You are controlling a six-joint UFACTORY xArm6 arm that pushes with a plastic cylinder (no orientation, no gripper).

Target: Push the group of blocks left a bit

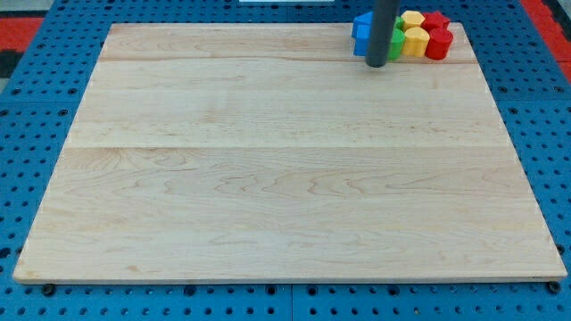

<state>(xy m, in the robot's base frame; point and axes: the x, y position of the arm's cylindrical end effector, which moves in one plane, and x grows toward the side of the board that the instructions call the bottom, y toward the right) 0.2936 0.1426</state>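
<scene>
My tip, a bare rod with no claw, stands in front of the block cluster's left part; pushing from here risks driving blocks right.

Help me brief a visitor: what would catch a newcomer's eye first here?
A tight cluster of bright blocks at the board's top right: blue block, yellow block, green block, red blocks. My tip stands just in front of the cluster, toward its left. The wooden board fills most of the view.

Rod hides blue block partly – top cut off.
</scene>
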